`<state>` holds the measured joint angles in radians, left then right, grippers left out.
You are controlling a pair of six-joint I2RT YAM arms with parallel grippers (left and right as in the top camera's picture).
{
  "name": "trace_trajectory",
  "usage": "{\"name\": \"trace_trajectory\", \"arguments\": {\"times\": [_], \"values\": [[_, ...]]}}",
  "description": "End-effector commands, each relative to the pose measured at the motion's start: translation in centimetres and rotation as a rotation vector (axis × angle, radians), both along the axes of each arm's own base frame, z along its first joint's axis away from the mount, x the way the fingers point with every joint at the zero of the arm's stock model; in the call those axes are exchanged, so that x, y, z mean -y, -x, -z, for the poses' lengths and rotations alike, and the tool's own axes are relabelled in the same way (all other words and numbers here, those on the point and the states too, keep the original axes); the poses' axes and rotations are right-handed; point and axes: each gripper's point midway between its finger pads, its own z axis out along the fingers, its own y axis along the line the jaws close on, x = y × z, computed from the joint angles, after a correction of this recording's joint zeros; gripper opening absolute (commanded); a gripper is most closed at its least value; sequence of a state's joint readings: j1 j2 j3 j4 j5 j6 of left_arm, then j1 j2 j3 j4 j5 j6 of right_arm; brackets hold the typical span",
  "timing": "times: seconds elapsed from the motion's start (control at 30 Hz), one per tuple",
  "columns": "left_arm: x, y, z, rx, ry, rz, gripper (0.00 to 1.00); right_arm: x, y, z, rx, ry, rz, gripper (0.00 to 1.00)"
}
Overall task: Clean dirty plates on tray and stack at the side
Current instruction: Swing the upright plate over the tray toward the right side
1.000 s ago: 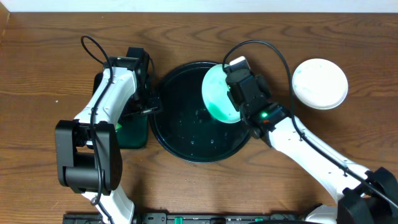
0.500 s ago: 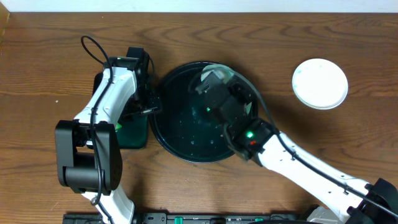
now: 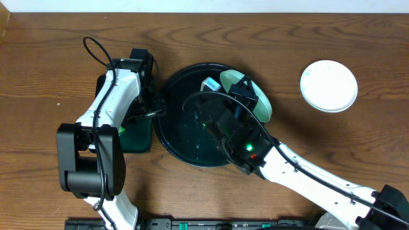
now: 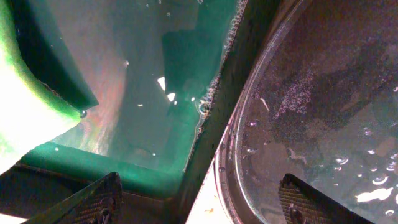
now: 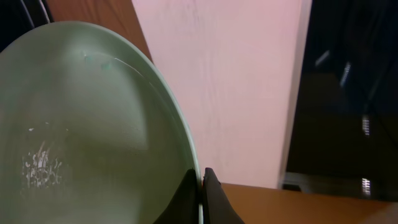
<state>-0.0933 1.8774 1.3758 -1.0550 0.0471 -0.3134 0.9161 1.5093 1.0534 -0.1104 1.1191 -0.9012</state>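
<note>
1. Looking down from overhead, we see the tray (image 3: 192, 150), round, glossy black and beaded with drops, in the middle of the table (image 3: 51, 51).
   - Over its right side, the right gripper (image 3: 239, 96) grips a pale-cyan plate (image 3: 261, 105), tilted steeply and lifted off the tray's floor.
   - A white plate (image 3: 328, 85) lies flat on the table, well apart to the right. We cannot tell whether others lie under it.
   - The dark green tray (image 3: 131, 137) sits just beside the black tray on its left, and the left gripper (image 3: 155, 108) hangs where the two meet.

2. From the left wrist, we see the dark green tray (image 4: 143, 93) holding shallow water, with small bubbles along its wall.
   - A bright yellow-green object (image 4: 25, 112) sits at its left edge. We cannot say what it is.
   - The black tray (image 4: 323, 93) lies right beside the green wall, its floor wet with drops and streaks.
   - The left gripper (image 4: 199, 202) has its fingertips (image 4: 93, 199) spread wide at the bottom corners, with nothing between them.

3. From the right wrist, the plate (image 5: 93, 137) fills the left half. It looks pale green here and glossy, with faint whitish flecks low on its face.
   - The right gripper (image 5: 200, 199) is pinched narrow on the plate's rim, with one of its fingers (image 5: 214, 202) on each face.
</note>
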Motion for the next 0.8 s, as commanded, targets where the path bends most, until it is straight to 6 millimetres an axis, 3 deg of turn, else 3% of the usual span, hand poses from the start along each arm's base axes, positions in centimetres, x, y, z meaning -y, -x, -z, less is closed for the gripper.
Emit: {"name": "trace_trajectory", "arguments": {"times": [0.0,0.23,0.33,0.47,0.57,0.7,0.77], "values": [[0.0,-0.6,-1.2,0.038,0.002,0.002,0.81,0.6,0.6,-1.7,0.039,0.034,0.036,0.01],[0.0,-0.6,-1.2,0.038,0.002,0.002,0.81,0.0,1.3,-2.4,0.077,0.02,0.043,0.01],[0.0,-0.6,-1.2,0.038,0.002,0.002,0.81,-0.3,0.8,-1.6,0.064,-0.046,0.027,0.01],[0.0,-0.6,-1.2,0.038,0.002,0.002,0.81,-1.5,2.1,-1.9,0.09,-0.033,0.02,0.01],[0.0,-0.6,-1.2,0.038,0.002,0.002,0.81,-1.5,1.2,-1.1,0.076,-0.114,0.012,0.01],[0.0,-0.6,-1.2,0.038,0.002,0.002,0.81,-2.5,2.7,-1.7,0.104,-0.093,0.008,0.01],[0.0,-0.6,-1.2,0.038,0.002,0.002,0.81,-2.9,2.0,-0.6,0.066,-0.172,-0.025,0.01]]}}
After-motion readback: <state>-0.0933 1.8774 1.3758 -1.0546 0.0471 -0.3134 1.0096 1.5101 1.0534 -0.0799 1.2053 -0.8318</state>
